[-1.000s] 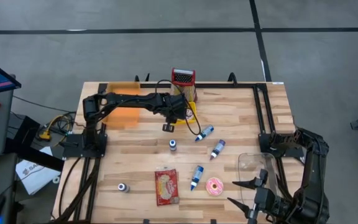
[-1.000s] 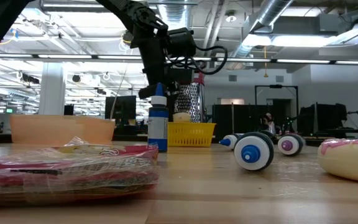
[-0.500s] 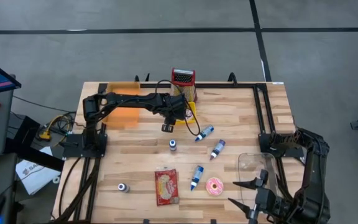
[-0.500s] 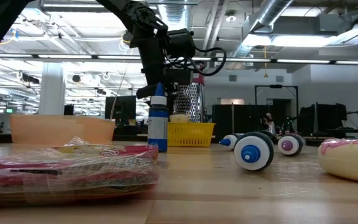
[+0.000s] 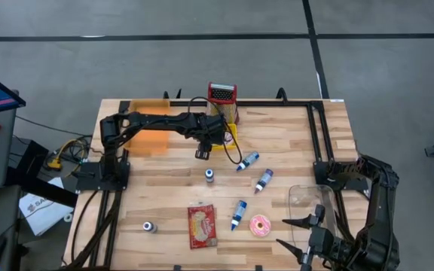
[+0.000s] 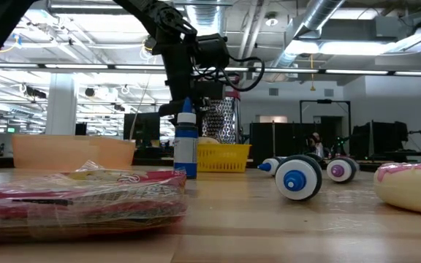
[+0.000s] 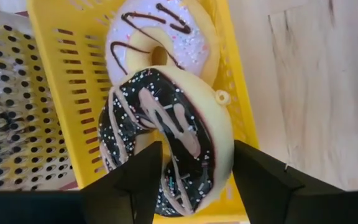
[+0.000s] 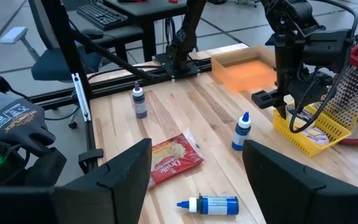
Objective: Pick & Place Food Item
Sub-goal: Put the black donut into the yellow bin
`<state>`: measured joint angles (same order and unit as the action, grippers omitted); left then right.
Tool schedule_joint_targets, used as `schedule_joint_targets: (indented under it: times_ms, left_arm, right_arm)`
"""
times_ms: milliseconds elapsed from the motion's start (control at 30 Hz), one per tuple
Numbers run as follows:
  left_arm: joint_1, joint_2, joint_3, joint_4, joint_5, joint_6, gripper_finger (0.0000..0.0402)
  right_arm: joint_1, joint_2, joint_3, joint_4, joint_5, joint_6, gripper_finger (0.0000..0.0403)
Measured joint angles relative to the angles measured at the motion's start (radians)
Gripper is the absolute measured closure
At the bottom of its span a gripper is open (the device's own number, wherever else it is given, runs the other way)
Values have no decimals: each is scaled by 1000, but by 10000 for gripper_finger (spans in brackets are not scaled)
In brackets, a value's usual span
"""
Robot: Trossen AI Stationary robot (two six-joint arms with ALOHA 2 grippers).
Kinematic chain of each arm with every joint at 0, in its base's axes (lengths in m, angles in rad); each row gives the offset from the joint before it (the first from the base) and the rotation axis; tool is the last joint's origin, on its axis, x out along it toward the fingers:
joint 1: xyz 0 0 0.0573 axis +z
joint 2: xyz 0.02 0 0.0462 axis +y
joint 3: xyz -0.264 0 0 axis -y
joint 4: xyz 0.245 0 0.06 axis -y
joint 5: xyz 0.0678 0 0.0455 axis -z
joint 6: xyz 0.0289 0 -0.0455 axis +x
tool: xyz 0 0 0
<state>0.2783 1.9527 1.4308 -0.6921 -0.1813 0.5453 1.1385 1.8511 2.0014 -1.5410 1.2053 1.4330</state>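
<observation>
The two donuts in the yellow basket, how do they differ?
The chocolate donut has dark icing with pale drizzle and white sprinkles; the pink donut has pale pink icing with dark drizzle. The chocolate one stands tilted on edge, nearest the left gripper, whose open fingers flank it; the pink one sits behind it, deeper in the yellow basket, partly hidden. Both are ring donuts, similar in size, in the same basket.
</observation>
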Motion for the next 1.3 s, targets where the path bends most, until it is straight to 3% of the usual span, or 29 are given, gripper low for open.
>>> schedule_joint_targets:
  times_ms: [433,1300]
  left_arm:
    - [0,-78,3,-8,6,-9,194]
    - [3,-41,-6,-2,70,-50,192]
  right_arm:
    - [0,0,0,-8,0,0,159]
    - [7,1,0,-2,0,8,159]
